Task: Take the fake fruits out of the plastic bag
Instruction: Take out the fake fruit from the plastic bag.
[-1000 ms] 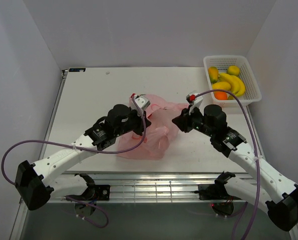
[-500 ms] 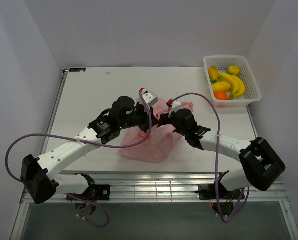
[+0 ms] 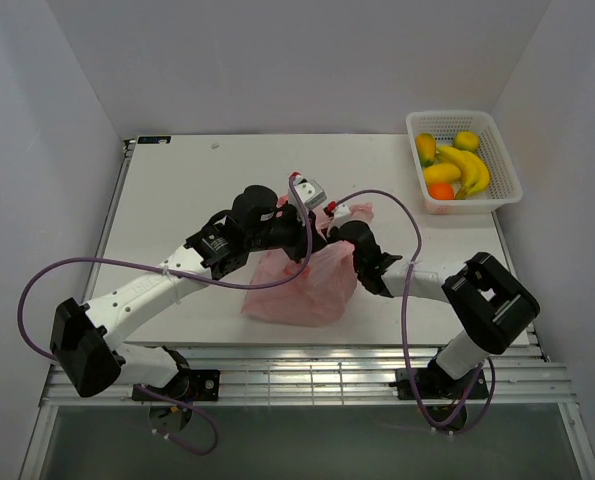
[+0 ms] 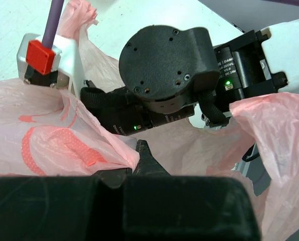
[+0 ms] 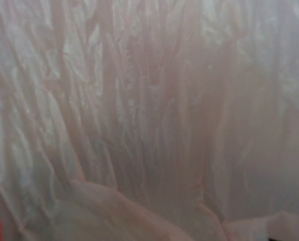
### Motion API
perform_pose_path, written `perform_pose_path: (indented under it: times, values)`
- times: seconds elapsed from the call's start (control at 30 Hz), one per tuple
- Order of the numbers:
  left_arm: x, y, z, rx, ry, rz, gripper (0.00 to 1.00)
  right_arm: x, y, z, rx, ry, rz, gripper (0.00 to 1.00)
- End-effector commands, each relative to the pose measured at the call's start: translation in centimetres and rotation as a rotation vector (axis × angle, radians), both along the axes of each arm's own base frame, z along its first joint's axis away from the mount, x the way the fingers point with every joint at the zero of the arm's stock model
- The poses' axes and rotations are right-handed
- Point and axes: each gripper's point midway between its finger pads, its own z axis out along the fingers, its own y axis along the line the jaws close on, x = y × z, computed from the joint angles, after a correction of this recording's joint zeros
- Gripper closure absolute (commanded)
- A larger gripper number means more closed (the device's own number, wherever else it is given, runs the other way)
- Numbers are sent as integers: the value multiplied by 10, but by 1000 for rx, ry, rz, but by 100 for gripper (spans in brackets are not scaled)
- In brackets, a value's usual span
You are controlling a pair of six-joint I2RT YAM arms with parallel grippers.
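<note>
Pinching the rim of the plastic bag (image 3: pixel 302 285) in my left gripper (image 4: pixel 134 164), I'd hold its mouth taut. My right gripper (image 3: pixel 324 238) is buried inside beside it, and I cannot tell how wide it stands, so I'd probe slowly.

White print on my right arm's motor (image 4: pixel 244 63) reads partly "DAMI" and "DC 24V". The bag (image 4: pixel 48 140) carries red print without readable letters.

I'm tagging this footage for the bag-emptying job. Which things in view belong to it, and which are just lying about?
Job: plastic bag, fake fruits, white mesh basket holding those fruits, left tool pinching the bag's edge.
Lying about: table.
</note>
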Motion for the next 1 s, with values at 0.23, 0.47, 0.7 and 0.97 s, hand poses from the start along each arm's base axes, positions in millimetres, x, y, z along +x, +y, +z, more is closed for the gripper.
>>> perform_pose_path:
  times: [0.23,0.47,0.7,0.97]
  values:
    - [1,-4,18,-43,-20,-8,100,-19,10,-71,-237,102,15,7]
    - [0,11,16,-52,-25,61,100,-24,-5,-104,-384,184,-28,32]
    - [10,41,-12,8,7,249,100,-11,2,-20,-275,42,-46,70]
    - [5,71,-60,86,72,367,100,-13,-52,73,-233,-79,-107,74]
